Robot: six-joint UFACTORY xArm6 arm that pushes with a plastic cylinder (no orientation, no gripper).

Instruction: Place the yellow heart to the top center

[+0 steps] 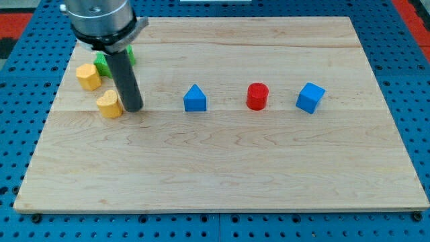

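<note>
Pale wood-grain board (222, 175); my tip (132, 106) beside yellow heart (109, 104)

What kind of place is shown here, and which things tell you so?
Probably a robotics lab bench. A wooden board lies on a blue perforated plate, my tip touches the yellow heart, and small blocks such as the blue triangle and red cylinder stand on it.

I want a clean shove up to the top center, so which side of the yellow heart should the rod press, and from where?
Press the yellow heart on its lower-left face, coming from the view's bottom left, since the top center lies up and to its right. My tip now sits against its right side, the wrong side, so it should probably circle below the heart first.
</note>
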